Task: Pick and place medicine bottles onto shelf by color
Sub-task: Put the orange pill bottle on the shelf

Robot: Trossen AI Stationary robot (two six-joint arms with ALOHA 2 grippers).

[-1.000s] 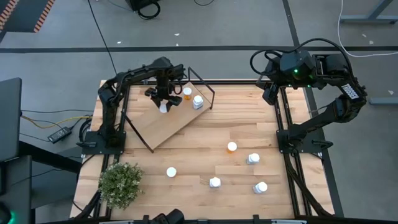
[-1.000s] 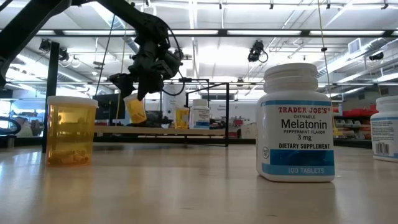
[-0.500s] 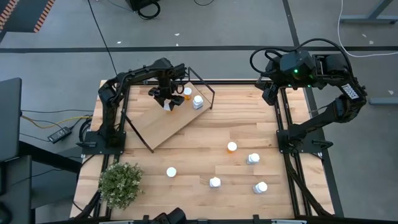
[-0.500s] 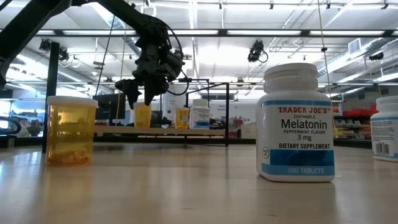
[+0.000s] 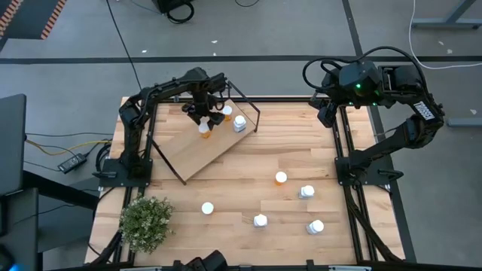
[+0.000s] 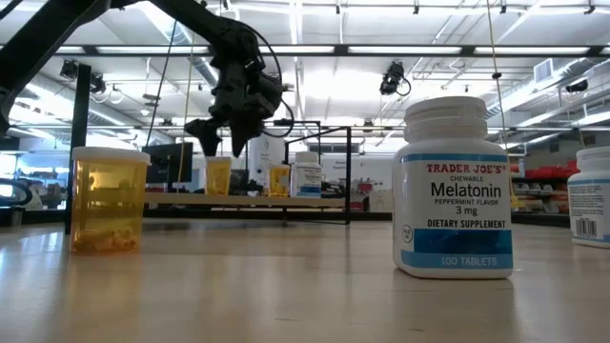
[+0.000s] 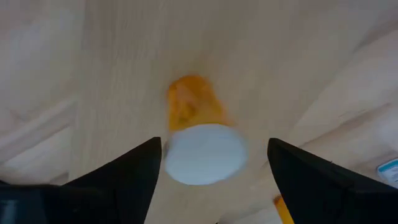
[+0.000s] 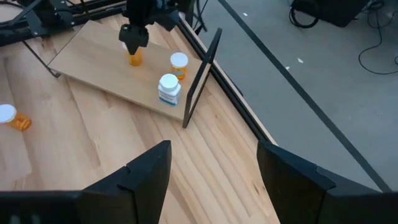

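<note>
— Where is the orange bottle (image 5: pixel 203 129)?
— Upright on the shelf (image 5: pixel 197 150), near its far end. Directly above it hangs the left pincer (image 5: pixel 203 119), fingers spread wide and clear of the white cap; it grips nothing.

— What else stands on the shelf?
— A second orange bottle (image 5: pixel 227 112) and a white bottle (image 5: pixel 240 123), both just beside the first, toward the wire frame at the far corner. The near half of the board is bare.

— And the table (image 5: pixel 226 218)?
— Five bottles lie well apart across its near half, with a plant (image 5: pixel 146 222) at the near left corner. Wide open wood lies between them and the shelf.

— How do the arms stand?
— The left reaches from its base across the shelf, wrist pointing straight down. The right is folded back at the far right corner, its pincer (image 8: pixel 211 174) open and holding nothing, facing the shelf from well away.
</note>
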